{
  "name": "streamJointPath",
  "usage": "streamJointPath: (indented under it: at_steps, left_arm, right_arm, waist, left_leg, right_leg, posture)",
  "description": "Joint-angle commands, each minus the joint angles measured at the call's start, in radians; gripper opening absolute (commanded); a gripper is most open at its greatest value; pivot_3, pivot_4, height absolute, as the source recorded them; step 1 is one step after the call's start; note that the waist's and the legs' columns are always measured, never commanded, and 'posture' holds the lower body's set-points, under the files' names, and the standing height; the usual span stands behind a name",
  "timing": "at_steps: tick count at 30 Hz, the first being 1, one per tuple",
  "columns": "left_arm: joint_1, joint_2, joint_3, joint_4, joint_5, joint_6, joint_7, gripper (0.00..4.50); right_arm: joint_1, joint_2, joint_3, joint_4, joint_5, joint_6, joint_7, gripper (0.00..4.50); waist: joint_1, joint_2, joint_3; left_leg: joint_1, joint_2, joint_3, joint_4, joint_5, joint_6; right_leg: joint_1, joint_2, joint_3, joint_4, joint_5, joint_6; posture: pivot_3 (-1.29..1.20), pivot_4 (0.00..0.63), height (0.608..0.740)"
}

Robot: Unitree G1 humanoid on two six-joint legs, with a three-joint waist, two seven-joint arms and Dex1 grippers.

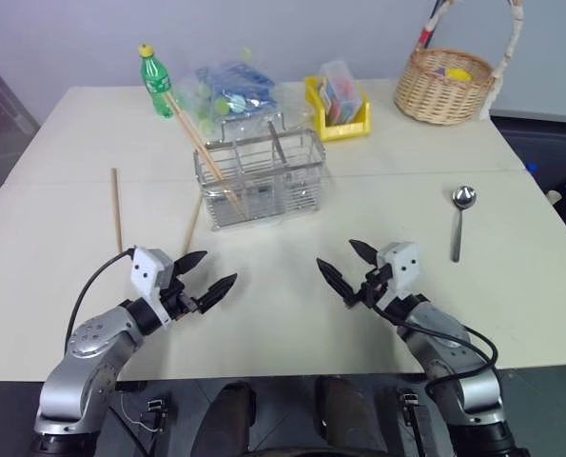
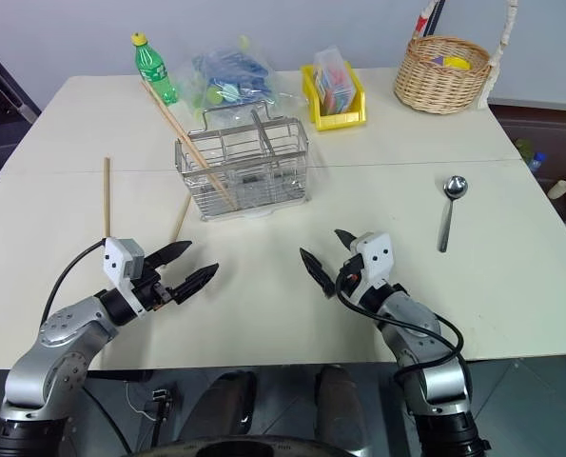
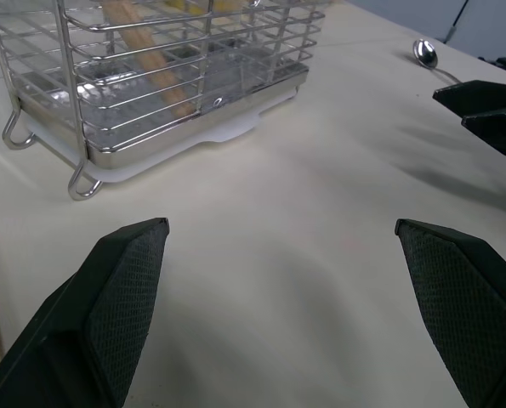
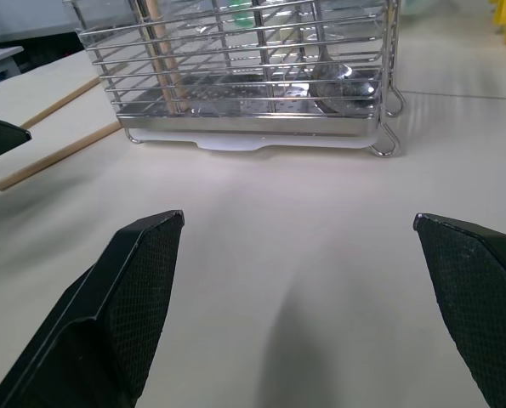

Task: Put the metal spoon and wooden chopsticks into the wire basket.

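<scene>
Pick-up step not begun: L gripper (image 1: 209, 271) and R gripper (image 1: 341, 261) are held wide apart, empty. Chopsticks: some leant in basket (image 1: 262, 176), two (image 1: 116, 209) lying left of it. Spoon (image 1: 460, 220) lies right; R reach and grasp judged needed next.
</scene>
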State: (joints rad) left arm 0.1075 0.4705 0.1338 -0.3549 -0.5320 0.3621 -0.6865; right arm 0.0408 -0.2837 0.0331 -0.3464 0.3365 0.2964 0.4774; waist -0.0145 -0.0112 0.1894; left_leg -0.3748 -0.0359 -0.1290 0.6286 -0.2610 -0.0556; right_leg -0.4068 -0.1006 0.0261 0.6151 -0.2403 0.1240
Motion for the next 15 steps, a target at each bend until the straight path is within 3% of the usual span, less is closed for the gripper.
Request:
streamJointPath:
  at_steps: [1,15]
  left_arm:
    - [-0.004,0.005,0.013,-0.037,-0.008,-0.008,0.001,4.50]
    - [-0.008,0.006,0.014,-0.024,-0.003,-0.018,-0.007,4.50]
  right_arm:
    - [-0.009,0.007,-0.003,-0.007,0.000,-0.027,0.002,4.44]
    - [-0.007,0.006,-0.005,-0.005,0.001,-0.030,0.001,4.44]
  waist:
    - [0.000,0.000,0.000]
    - [0.000,0.000,0.000]
  left_leg:
    - [0.000,0.000,0.000,0.000,0.000,0.000]
    - [0.000,0.000,0.000,0.000,0.000,0.000]
  right_leg:
    - [0.000,0.000,0.000,0.000,0.000,0.000]
    - [0.000,0.000,0.000,0.000,0.000,0.000]
  posture:
    - [0.00,0.150,0.740]
    - [0.00,0.150,0.740]
